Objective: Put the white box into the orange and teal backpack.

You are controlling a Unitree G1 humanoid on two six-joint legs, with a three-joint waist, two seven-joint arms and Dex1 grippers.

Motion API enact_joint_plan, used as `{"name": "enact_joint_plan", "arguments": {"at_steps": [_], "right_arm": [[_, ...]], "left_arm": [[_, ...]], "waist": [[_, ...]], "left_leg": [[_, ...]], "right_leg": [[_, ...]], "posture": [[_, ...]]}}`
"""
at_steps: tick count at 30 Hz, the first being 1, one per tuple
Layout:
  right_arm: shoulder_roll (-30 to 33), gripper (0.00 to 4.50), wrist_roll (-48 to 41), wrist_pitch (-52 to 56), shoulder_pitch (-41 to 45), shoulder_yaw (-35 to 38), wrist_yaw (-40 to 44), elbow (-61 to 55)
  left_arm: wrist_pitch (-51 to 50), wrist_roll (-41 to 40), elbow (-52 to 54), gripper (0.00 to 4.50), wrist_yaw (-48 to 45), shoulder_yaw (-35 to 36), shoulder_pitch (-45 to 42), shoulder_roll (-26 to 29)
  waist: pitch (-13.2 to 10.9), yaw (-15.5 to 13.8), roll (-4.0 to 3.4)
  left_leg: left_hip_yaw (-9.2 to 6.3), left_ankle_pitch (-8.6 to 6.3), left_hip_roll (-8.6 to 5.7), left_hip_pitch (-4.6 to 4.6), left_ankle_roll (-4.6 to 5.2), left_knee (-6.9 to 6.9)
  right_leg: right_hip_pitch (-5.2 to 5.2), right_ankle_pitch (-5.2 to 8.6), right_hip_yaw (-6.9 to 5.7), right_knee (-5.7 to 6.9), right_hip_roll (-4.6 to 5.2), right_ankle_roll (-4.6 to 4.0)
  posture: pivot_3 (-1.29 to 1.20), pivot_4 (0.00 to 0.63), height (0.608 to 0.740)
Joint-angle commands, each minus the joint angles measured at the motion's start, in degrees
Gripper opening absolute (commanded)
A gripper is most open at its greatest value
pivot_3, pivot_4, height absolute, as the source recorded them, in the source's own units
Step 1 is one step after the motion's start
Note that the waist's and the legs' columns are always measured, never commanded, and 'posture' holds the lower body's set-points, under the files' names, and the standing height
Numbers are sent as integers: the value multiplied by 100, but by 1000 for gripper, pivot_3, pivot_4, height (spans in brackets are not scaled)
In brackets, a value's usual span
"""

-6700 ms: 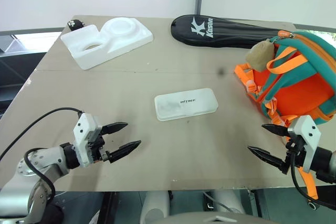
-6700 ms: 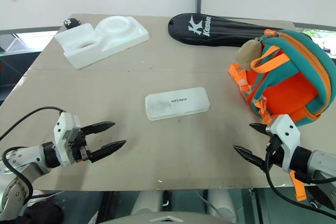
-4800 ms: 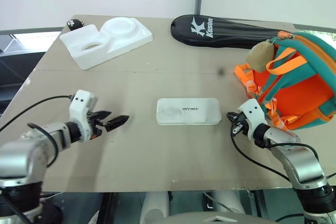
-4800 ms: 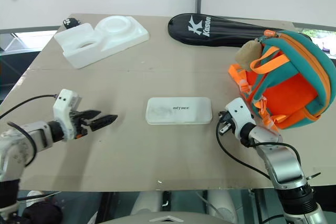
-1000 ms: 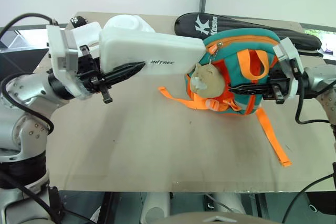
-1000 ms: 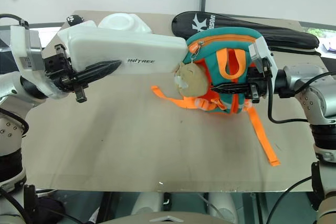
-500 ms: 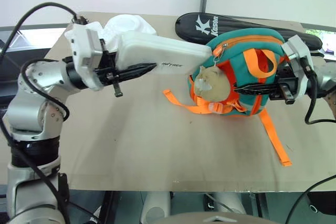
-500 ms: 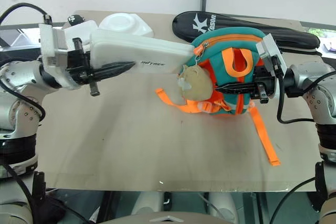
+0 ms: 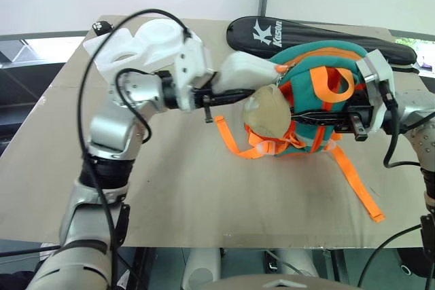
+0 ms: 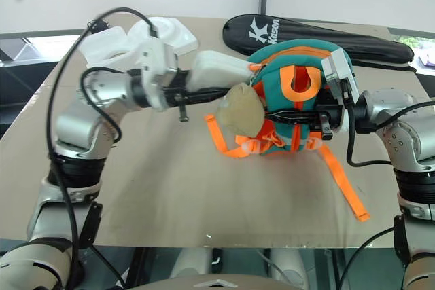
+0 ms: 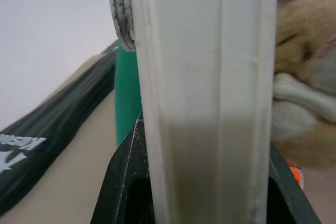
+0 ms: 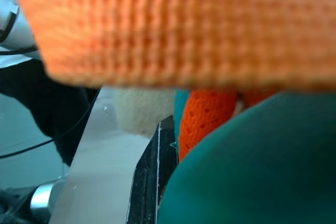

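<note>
So your left tool [image 9: 228,96] is clamped on the white box [image 9: 246,73], long axis pointing straight at the orange and teal backpack [image 9: 319,93], far end right at its top opening. Your right tool [image 9: 306,115] is pinched shut on the backpack, holding it steady on the table [image 9: 204,188]. Just push along that axis.

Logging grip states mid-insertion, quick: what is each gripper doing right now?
Left gripper: shut on the white box, whose far end is at the backpack's mouth.
Right gripper: shut on the orange and teal backpack.
</note>
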State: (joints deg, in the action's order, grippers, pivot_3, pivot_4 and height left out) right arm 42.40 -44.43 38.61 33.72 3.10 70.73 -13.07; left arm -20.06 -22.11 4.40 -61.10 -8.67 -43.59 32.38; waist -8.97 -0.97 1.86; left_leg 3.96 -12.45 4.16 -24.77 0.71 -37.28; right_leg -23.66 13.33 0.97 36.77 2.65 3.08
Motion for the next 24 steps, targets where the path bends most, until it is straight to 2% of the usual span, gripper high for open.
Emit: {"name": "enact_joint_plan", "arguments": {"at_steps": [1, 3, 5, 6, 7, 9, 10, 11, 15, 19, 22, 24], "right_arm": [[17, 73, -137, -97, -129, 334, -199, -331], [-20, 73, -188, -68, -205, 353, -316, -415], [-74, 0, -216, -50, -272, 355, -487, -498], [-99, 0, -207, -61, -300, 346, -564, -513], [-114, 0, -201, -73, -328, 335, -612, -516], [-146, 0, -139, -114, -398, 314, -714, -495], [-156, 0, -105, -127, -418, 303, -767, -478], [-175, 0, -42, -164, -425, 288, -834, -442], [-250, 0, 115, -208, -376, 255, -1074, -273], [-390, 0, 131, -246, -263, 219, -1215, -191], [-459, 0, 47, -194, -177, 207, -1225, -213], [-455, 0, -33, -127, -146, 210, -1178, -246]], "left_arm": [[19, 453, -521, 925, 281, -472, -209, -492], [28, 548, -715, 925, 207, -601, -202, -658], [154, 772, -918, 1990, 250, -674, -198, -698], [72, 738, -956, 2132, 320, -581, -192, -730], [51, 717, -948, 2756, 319, -497, -177, -700], [-69, 306, -695, 3610, 145, -116, -24, -574], [-228, 95, -579, 4199, 136, 80, 40, -524], [-460, -159, -447, 4422, 122, 325, 135, -428], [-1789, -1654, 229, 4422, -32, 1459, 671, 111], [-3940, -3718, 779, 4422, 514, 2463, 1156, 575], [-4501, -4642, 1016, 4422, 1556, 2654, 1205, 191], [-4440, -4697, 1050, 4422, 2348, 2665, 1087, -231]], "waist": [[0, -5, 0], [0, 21, 0], [0, 47, -1], [1, 50, -1], [1, 50, -2], [1, 52, -2], [1, 60, -2], [1, 68, -2], [1, 119, -3], [0, 151, -1], [0, 127, -1], [-1, 83, 0]], "left_leg": [[-1, 0, -1, 0, 0, -1], [0, 0, -2, 0, 0, -4], [-1, 0, -1, 5, 0, -2], [-3, 0, 1, 5, 0, 0], [-5, 0, 2, 7, 0, 0], [-8, 0, 3, 7, 0, 0], [-9, 0, 4, 7, 0, 0], [-7, 0, 4, 7, 0, 0], [-6, 0, 5, 6, 0, 0], [-16, 0, 6, 2, 0, -2], [-18, 0, 4, 6, 0, -2], [-28, 0, -1, 2, 1, -7]], "right_leg": [[2, 0, -1, 0, 0, 0], [2, 0, 2, 0, 0, 1], [1, 0, 5, 3, -2, 1], [1, 0, 5, 3, -4, 0], [1, 0, 5, 4, -7, 0], [1, 0, 4, 7, -9, -1], [1, 0, 4, 7, -9, -1], [1, 0, 6, 7, -9, 0], [0, 0, 7, 6, -8, 0], [2, 0, -6, 7, -5, 0], [6, 0, -6, 9, 1, 2], [10, -1, -12, 9, 3, 2]], "posture": [[0, 150, 740], [0, 150, 740], [0, 150, 740], [0, 150, 740], [0, 150, 740], [0, 150, 740], [0, 150, 740], [0, 150, 740], [0, 150, 740], [0, 150, 740], [0, 150, 740], [0, 150, 740]]}}
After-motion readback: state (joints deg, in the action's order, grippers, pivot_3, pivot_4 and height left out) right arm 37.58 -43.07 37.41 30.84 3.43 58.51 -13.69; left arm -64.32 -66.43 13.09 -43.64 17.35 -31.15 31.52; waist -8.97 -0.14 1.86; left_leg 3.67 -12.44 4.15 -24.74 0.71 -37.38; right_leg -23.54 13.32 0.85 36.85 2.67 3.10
